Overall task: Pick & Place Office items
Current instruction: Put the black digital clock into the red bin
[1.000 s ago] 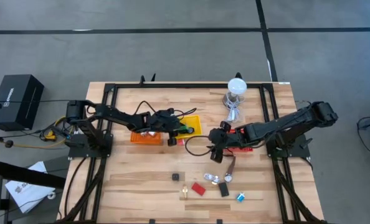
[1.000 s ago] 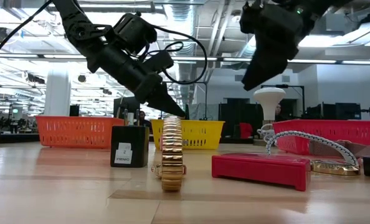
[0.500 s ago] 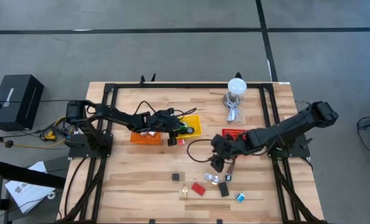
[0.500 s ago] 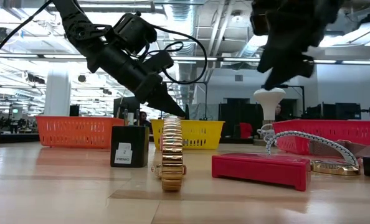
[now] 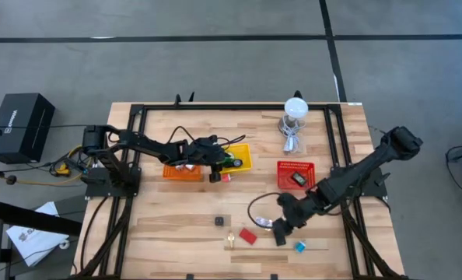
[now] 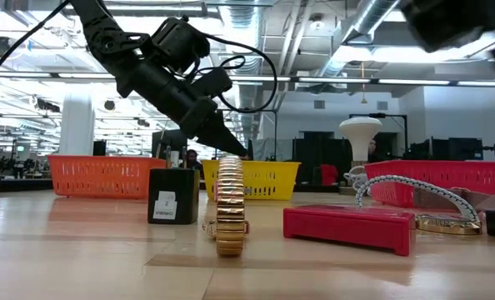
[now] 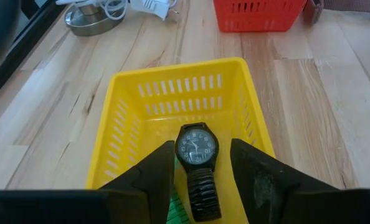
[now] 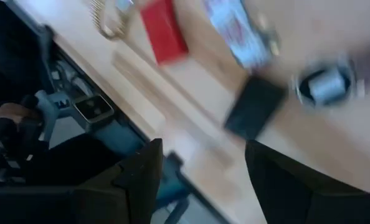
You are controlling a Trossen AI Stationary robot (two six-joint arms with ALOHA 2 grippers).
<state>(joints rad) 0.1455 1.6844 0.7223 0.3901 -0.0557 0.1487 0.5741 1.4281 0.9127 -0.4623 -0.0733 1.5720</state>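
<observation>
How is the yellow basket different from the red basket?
The yellow basket holds a black watch, with the left gripper open above it. The red basket holds a small dark item, and no gripper is over it. Both are slotted plastic on the wooden table.

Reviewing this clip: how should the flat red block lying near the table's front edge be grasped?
Probably from straight above, closing across its short sides. The red block lies flat and low on the table, so its top face gives nothing to pinch. The gold watch sits close on one side, so the fingers should come down clear of it.
</observation>
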